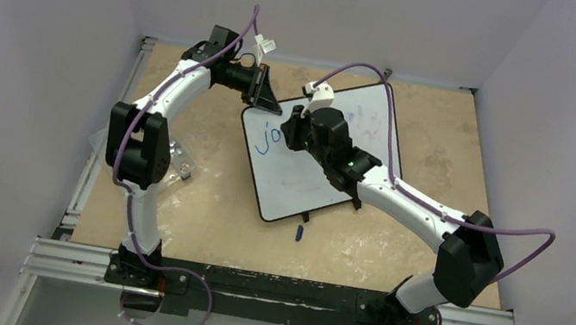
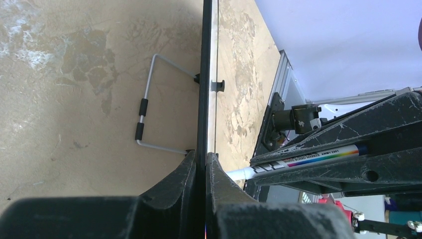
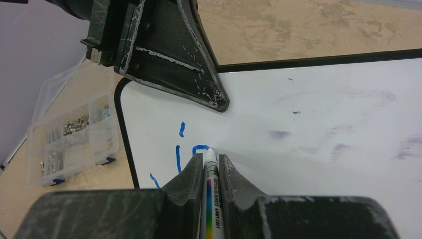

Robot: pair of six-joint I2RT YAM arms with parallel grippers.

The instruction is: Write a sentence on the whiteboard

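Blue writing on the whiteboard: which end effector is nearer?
Right. The right end effector holds the marker tip at the blue writing; the left end effector clamps the whiteboard edge beside it.

Fingers (image 3: 186, 177) of the right gripper (image 3: 210, 158): black plastic, matt, scuffed. Between them: white plastic marker with rainbow label (image 3: 211, 194), smooth, slight sheen. Ahead of the tips: large white glossy whiteboard with thin black frame (image 3: 323, 99), smooth, faint smudges dull the gloss. Left of the fingers: clear plastic compartment box (image 3: 74, 134), shiny metal bits inside. Left gripper (image 2: 203, 155) fingers (image 2: 186, 174): same matt black. Left of them: tan tabletop (image 2: 74, 74), matt, rough, blotchy; silver metal wire stand with black grips (image 2: 143, 106).
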